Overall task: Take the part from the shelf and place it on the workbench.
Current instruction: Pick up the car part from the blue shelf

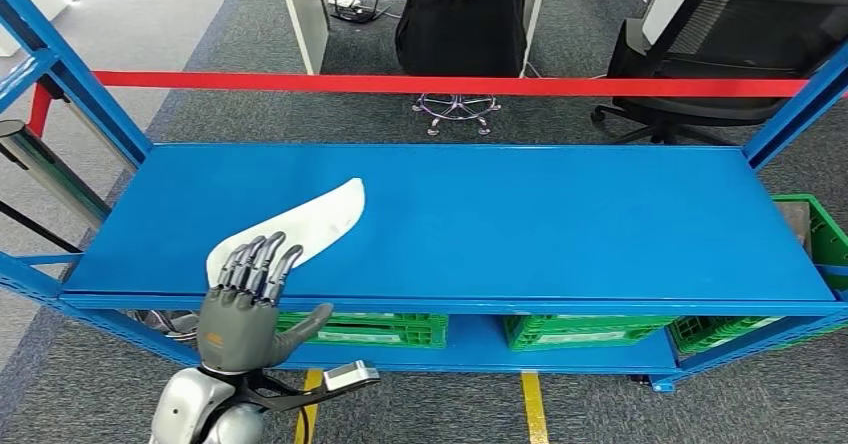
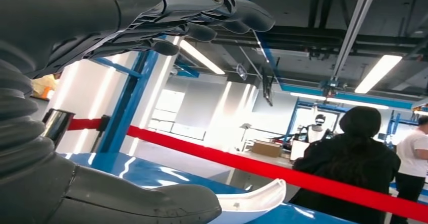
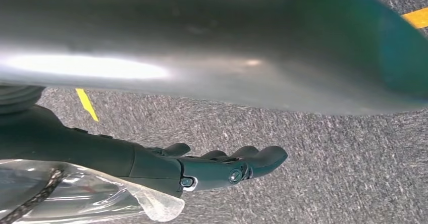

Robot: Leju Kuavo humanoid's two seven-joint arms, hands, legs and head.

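A flat, curved white part (image 1: pixel 300 226) lies on the blue shelf top (image 1: pixel 560 224), near its front left. My left hand (image 1: pixel 250 299) hovers at the shelf's front edge with its fingers spread over the part's near end, thumb out to the side, holding nothing. In the left wrist view the part's tip (image 2: pixel 255 198) shows between the thumb (image 2: pixel 151 201) and the fingers (image 2: pixel 212 12), which are wide apart. My right hand (image 3: pixel 202 166) hangs over grey carpet with fingers loosely extended and nothing in it.
A red barrier tape (image 1: pixel 450 85) runs across behind the shelf. A person in black (image 1: pixel 460 14) sits beyond it, next to a black office chair (image 1: pixel 720 54). Green crates (image 1: pixel 585 329) fill the lower shelf level. Blue uprights (image 1: pixel 70 74) frame both ends.
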